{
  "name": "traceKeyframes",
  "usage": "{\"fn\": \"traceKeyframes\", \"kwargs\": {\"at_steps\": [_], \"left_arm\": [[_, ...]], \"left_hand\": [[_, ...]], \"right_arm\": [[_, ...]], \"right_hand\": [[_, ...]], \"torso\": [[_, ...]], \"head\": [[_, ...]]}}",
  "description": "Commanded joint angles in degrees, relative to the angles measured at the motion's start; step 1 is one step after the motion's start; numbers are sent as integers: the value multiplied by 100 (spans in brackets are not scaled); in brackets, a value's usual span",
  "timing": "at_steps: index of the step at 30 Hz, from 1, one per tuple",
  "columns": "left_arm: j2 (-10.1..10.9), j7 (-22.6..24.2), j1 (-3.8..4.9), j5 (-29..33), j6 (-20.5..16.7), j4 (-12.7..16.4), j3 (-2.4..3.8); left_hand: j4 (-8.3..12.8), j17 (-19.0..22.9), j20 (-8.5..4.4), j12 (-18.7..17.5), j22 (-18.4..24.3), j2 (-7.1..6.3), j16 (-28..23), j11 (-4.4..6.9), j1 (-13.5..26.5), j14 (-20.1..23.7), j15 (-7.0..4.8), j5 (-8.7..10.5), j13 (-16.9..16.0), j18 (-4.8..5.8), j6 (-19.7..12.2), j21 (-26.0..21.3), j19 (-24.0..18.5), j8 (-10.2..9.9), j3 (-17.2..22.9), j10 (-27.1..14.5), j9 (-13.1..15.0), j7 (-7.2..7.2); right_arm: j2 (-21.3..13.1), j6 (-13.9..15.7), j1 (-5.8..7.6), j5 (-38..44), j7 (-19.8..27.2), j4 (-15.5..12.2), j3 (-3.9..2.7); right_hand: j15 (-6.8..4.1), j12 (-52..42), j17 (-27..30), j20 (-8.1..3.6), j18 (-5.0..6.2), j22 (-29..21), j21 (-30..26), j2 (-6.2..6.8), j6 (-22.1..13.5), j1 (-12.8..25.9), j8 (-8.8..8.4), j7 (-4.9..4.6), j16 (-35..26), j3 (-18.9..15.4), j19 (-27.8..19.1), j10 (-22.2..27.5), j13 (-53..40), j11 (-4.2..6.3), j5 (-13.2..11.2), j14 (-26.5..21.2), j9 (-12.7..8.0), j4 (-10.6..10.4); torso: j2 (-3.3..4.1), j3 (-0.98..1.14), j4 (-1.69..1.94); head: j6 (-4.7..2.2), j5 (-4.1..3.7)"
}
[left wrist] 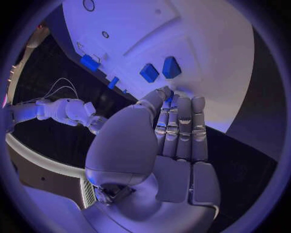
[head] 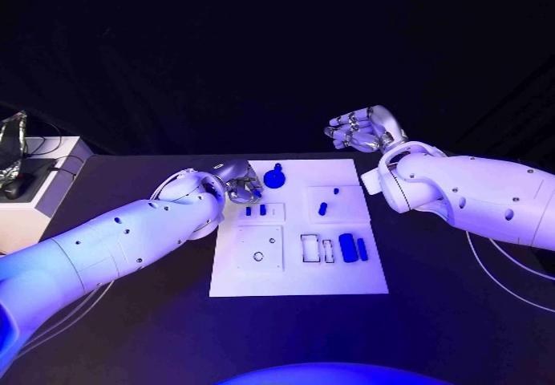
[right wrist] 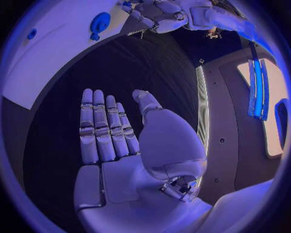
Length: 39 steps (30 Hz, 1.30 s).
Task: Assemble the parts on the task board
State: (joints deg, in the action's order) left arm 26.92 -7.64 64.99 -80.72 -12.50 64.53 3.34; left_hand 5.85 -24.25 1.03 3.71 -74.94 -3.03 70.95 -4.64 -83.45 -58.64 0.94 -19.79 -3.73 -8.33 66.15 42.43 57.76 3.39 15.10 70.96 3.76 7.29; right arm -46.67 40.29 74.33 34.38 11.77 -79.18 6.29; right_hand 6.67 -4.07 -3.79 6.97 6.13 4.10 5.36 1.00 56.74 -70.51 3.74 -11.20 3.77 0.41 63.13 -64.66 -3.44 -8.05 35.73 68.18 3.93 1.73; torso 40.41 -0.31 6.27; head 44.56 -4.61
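Note:
The white task board lies mid-table. My left hand hovers over its far left corner, fingers straight and side by side, holding a small blue part. Just beyond its fingertips stand two small blue parts. A round blue part lies right beside that hand, also seen as the round part near the left hand. My right hand is raised past the board's far right corner, its palm flat and bare. Two long blue parts rest at the board's right.
Rectangular slots and a round hole mark the board's near half. Another small blue part sits mid-board. A white box with cables stands at the table's left edge. Black tabletop surrounds the board.

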Motion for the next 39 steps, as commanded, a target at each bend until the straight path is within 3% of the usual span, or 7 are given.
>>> {"fn": "traceKeyframes", "kwargs": {"at_steps": [1, 14, 32, 36, 37, 38, 39], "left_arm": [[-17, -53, -4, -42, 251, 1, -8], [-64, 0, -3, -44, 381, -31, -65], [-37, -42, -4, -39, 348, -18, -76], [-23, -84, -5, -38, 369, -3, -75], [-21, -93, -5, -38, 373, 0, -74], [-17, -108, -5, -38, 380, 4, -74], [-13, -126, -5, -38, 395, 8, -74]], "left_hand": [[-3, -6, 27, 27, -101, 45, -18, 7, 0, 31, 1, 34, -3, -62, -10, -13, -9, 21, -37, -52, 5, -7], [21, 4, 25, 207, -100, 80, 53, 6, -23, 112, 10, 71, -19, -32, -198, -56, -41, 15, -193, -194, -4, -28], [63, -45, -5, 671, -100, 153, 123, 35, -50, 132, -4, 89, -30, 4, -246, -93, -25, 13, -370, -359, -8, -34], [48, -39, 24, 652, -90, 104, 107, -38, -18, 225, 53, 100, -18, 10, -787, -134, -61, 6, -367, -561, -24, -104], [46, -36, 33, 668, -87, 92, 111, -46, -18, 236, 60, 104, -21, 5, -1045, -143, -62, 1, -366, -588, -31, -136], [49, -30, 41, 681, -84, 74, 110, -49, -24, 244, 70, 109, -21, 2, -1643, -153, -61, -23, -371, -610, -55, -195], [41, -24, 50, 708, -81, 66, 113, -59, -26, 247, 73, 117, -23, -5, -1955, -166, -57, -33, -389, -626, -65, -232]], "right_arm": [[1, -70, 0, 60, 60, -6, -3], [-1, -77, 0, 58, 59, -2, -3], [-2, -81, 0, 57, 64, 6, -3], [-2, -75, 0, 57, 66, 6, -3], [-2, -75, 0, 57, 67, 6, -3], [-1, -75, 0, 57, 69, 7, -3], [-1, -75, 0, 57, 69, 8, -3]], "right_hand": [[-3, -3, 6, -10, -49, -7, 5, 1, -28, -6, -10, -1, -17, -36, -36, 51, 6, 0, 16, -45, -3, 11], [-3, -3, 6, -10, -49, -7, 5, 1, -28, -6, -10, -1, -17, -36, -36, 51, 6, 0, 16, -45, -3, 11], [-2, -2, 7, -8, -49, -8, 0, 2, -29, -2, -12, -1, -18, -45, -37, 52, 6, -1, 14, -47, -4, 8], [-1, -2, 7, -7, -49, -8, -2, 5, -31, -2, -12, -2, -19, -48, -39, 55, 6, -2, 14, -51, -4, 8], [1, -1, 7, -6, -50, -8, -3, 8, -34, -2, -12, -3, -19, -52, -42, 58, 7, -4, 13, -55, -4, 8], [1, -1, 7, -6, -50, -8, -3, 8, -34, -2, -12, -3, -19, -52, -42, 58, 7, -4, 13, -55, -4, 8], [1, -1, 7, -6, -50, -8, -3, 8, -34, -2, -12, -3, -19, -52, -42, 58, 7, -4, 13, -55, -4, 8]], "torso": [[0, -5, -1], [2, -7, 1], [1, -7, -1], [1, -11, 2], [1, -11, 2], [1, -10, 1], [1, -11, 0]], "head": [[5, -4], [18, -24], [22, -18], [21, -21], [21, -21], [21, -20], [23, -21]]}}
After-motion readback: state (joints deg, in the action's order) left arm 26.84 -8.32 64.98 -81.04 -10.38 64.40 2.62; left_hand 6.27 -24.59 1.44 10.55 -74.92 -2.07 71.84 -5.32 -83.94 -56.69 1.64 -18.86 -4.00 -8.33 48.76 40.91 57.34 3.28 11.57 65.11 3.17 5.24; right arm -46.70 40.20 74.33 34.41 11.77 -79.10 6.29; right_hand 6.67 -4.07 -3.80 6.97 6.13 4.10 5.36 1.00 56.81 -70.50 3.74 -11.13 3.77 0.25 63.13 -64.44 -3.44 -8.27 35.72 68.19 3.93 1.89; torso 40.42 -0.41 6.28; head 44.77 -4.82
